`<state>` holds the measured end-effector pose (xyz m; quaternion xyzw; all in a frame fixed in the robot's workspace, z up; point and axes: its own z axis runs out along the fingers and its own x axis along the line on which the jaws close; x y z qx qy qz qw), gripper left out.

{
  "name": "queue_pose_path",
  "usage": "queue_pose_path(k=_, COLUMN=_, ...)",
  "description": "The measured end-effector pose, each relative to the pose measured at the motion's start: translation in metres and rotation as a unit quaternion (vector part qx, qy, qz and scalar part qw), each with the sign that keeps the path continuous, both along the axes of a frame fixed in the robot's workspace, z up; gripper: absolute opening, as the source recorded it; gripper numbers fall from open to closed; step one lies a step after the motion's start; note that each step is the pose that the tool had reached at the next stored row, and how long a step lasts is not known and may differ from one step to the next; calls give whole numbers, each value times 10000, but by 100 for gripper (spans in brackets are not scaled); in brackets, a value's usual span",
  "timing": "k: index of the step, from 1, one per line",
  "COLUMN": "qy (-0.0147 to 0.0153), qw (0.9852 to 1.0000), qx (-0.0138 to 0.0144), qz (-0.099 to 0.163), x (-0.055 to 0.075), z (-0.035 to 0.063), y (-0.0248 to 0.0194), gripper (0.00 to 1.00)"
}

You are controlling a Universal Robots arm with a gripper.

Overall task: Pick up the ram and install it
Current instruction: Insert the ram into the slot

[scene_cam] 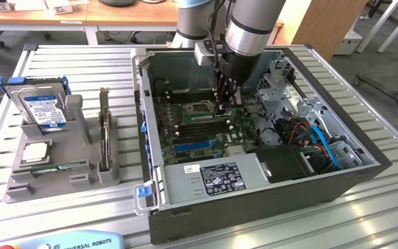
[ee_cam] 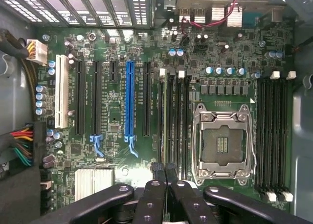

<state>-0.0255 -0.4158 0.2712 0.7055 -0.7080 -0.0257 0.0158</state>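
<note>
The gripper (scene_cam: 225,106) is clenched on the ram (scene_cam: 202,118), which stands edgewise at a memory slot (ee_cam: 167,126) beside the processor socket (ee_cam: 222,143) (seating unclear). A slight tilt or offset could jam the stick, stressing the motherboard (ee_cam: 117,111).

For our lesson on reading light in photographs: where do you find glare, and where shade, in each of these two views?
Exterior view: glare off the ribbed table at that view's right; the back wall of the computer case in shade. Wrist view: the vent grille washed out by light behind it, the motherboard evenly lit, the claw dark.
</note>
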Motion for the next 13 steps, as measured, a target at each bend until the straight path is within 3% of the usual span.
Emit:
queue_pose_path(k=8, qy=0, qw=10000, qx=0, qz=13, x=0, z=-31, y=-1, gripper=11)
queue_pose_path(k=13, qy=0, qw=10000, qx=0, qz=13, x=-5, z=-31, y=-36, gripper=11)
